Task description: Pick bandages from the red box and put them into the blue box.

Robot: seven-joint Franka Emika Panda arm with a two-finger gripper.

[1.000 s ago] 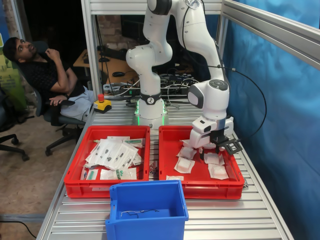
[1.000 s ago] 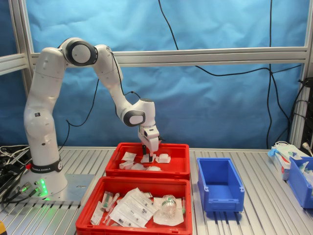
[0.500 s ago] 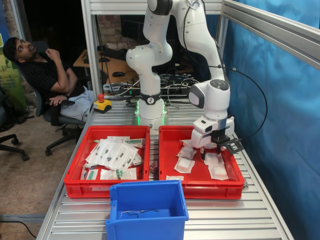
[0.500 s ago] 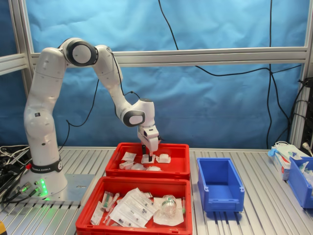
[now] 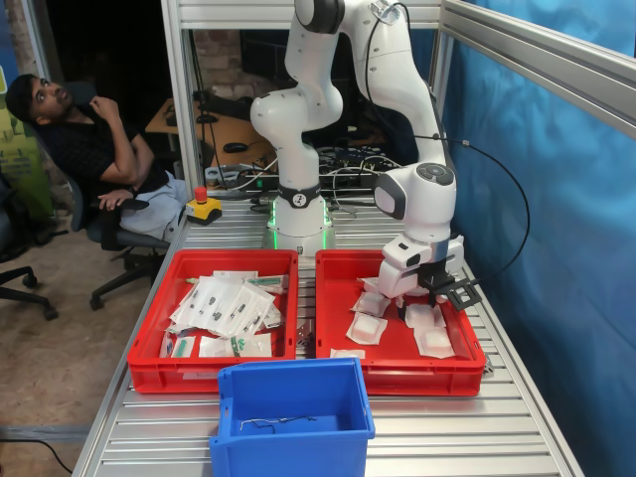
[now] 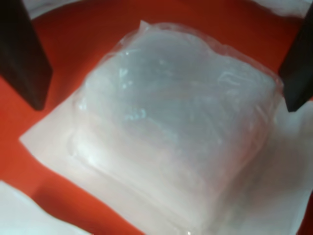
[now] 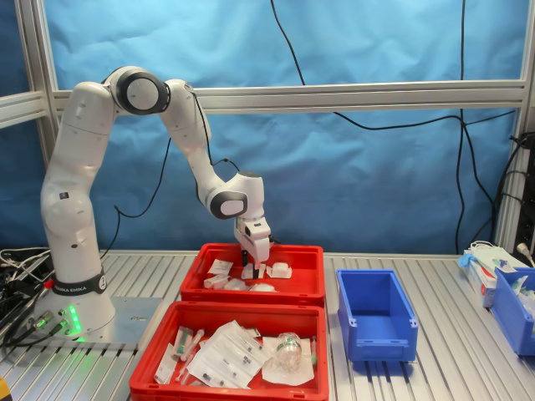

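The red box [image 5: 417,376] [image 7: 251,292] holds several bandages, among them a white packet [image 5: 367,329] near its middle. My gripper [image 5: 422,301] [image 7: 252,269] is down inside it, over the packets. In the wrist view a puffy clear-topped bandage [image 6: 176,137] lies on the red floor between my two dark fingers [image 6: 22,54], which stand apart on either side of it. My gripper [image 6: 165,104] is open. The blue box [image 5: 293,417] [image 7: 375,313] stands apart from the red box; only a thin dark thread shows on its floor.
A twin red crate [image 5: 199,376] [image 7: 146,368] with long clear packets sits beside the red box. A seated person [image 5: 70,139] and a red stop button [image 5: 202,207] are at the first exterior view's left. Another blue bin [image 7: 514,309] stands at the second exterior view's right.
The arm has sunk a little, bringing my gripper lower over the packets in the red box. Nothing else has moved.
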